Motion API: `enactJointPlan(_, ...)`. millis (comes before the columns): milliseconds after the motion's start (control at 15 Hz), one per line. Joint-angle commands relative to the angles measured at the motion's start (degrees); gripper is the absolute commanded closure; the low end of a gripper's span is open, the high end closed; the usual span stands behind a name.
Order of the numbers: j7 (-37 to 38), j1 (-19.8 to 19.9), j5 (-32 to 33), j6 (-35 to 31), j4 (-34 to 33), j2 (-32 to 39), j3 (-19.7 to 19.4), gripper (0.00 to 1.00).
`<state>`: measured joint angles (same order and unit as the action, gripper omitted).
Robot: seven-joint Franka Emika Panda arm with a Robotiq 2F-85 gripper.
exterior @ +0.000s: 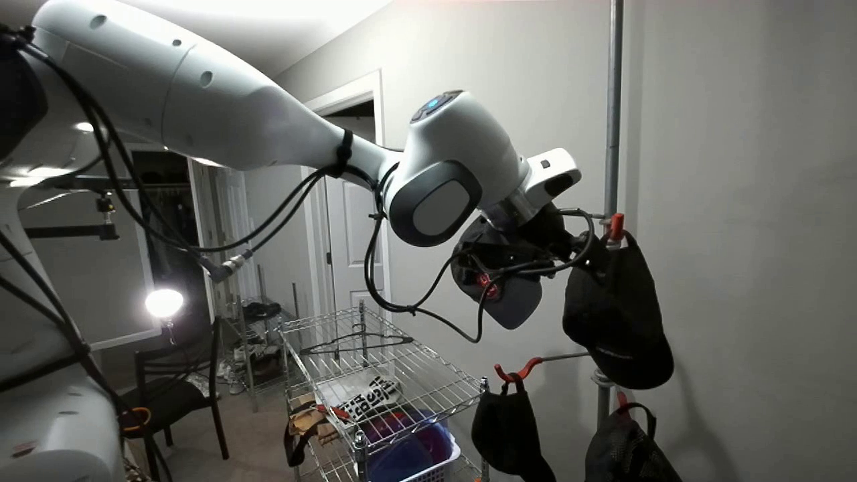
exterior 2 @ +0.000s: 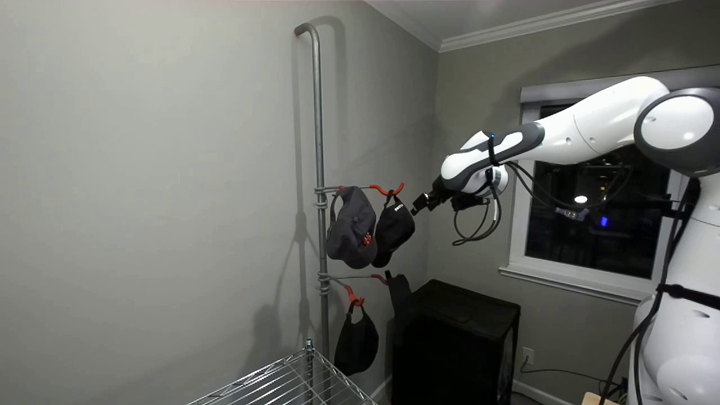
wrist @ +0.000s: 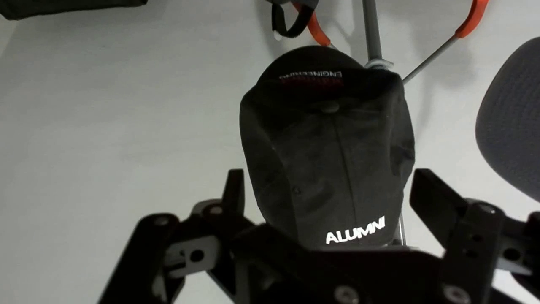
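The black jointed fingers (wrist: 236,192) are spread wide, nothing pinched between them. In the wrist view their tips stand on either side of a black fabric baseball cap (wrist: 333,156), with pale, smooth wall (wrist: 147,147) showing beside the cloth. In an exterior view the tips are close to the cap's upper part; whether they touch it cannot be told.

The cap hangs from a red, coated hook (exterior: 616,227) carried by a round, grey metal pole (exterior 2: 319,129) that curves over at its top. Its soft, rounded crown is sewn from panels, a straight seam running to a small cloth-covered button. White block letters reading "ALUMNI" stand at one end of the crown, and "ENGINEERING" in smaller white letters lies beside dark red lettering near the brim.

Just beside it hangs a charcoal-grey cap (exterior 2: 350,225) with a red emblem and a curved brim. Lower down, in both exterior views, a plain black cap (exterior 2: 357,346) hangs by its strap; near it is a black cap with mesh panels (exterior: 633,455). A shiny wire shelf (exterior: 402,361) made of thin parallel rods stands near the pole, and a dark, flat-topped, box-shaped piece (exterior 2: 461,306) sits close by.
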<state>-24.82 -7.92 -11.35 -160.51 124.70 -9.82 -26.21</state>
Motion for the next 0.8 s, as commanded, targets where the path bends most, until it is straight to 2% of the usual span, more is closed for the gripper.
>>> enactJointPlan(0, -6.55, -2.88, -6.75, 0.68, -4.51, 4.01, -2.8, 0.0)
enactJointPlan(333, -12.82, -4.88, -15.56, 2.89, -9.83, 9.86, -3.91, 0.0)
enactJointPlan(400, -14.02, -4.91, -16.95, 3.45, -10.58, 10.88, -3.73, 0.11)
enactJointPlan(467, -15.42, -4.82, -18.06, 3.74, -11.22, 11.78, -3.51, 0.26)
enactJointPlan(733, -19.69, -3.96, -22.0, 4.9, -13.36, 14.54, -2.98, 0.53)
